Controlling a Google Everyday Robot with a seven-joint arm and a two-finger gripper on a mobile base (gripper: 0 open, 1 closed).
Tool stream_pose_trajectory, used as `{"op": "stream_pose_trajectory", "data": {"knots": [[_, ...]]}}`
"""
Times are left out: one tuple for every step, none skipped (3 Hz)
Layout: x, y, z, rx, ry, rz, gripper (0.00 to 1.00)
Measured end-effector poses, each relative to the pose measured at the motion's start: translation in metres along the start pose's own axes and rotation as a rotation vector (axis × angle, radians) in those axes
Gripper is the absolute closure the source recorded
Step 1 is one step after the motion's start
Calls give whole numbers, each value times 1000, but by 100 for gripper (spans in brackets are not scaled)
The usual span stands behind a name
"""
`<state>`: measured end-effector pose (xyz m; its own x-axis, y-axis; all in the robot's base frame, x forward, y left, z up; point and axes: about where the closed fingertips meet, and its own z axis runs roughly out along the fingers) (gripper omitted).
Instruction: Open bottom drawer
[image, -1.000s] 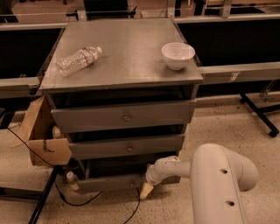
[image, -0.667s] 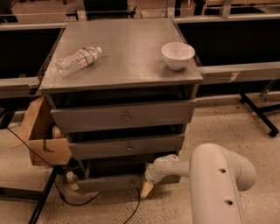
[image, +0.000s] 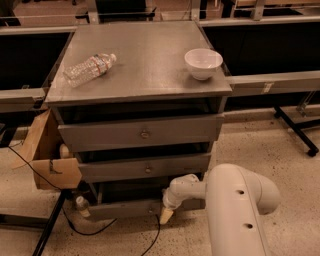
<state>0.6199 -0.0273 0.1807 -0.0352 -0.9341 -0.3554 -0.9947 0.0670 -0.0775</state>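
Observation:
The bottom drawer (image: 122, 209) is the lowest and slimmest grey front of the cabinet, near the floor. It stands a little forward of the dark gap above it. My gripper (image: 166, 215) is a cream-coloured tip at the end of the white arm (image: 235, 205), low down at the right part of that drawer's front. It is right against or just in front of the panel. The drawer's knob is not clearly visible beside the gripper.
The middle drawer (image: 145, 169) and top drawer (image: 142, 133) sit above. A plastic bottle (image: 90, 69) and a white bowl (image: 203, 62) lie on the cabinet top. A cardboard box (image: 47, 155) and a black cable (image: 85, 231) are at the left.

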Motion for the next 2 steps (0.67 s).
{"op": "stream_pose_trajectory", "data": {"knots": [[5,10,13,-42,5,0,39],[6,10,12,-44,7,0,71]]}}
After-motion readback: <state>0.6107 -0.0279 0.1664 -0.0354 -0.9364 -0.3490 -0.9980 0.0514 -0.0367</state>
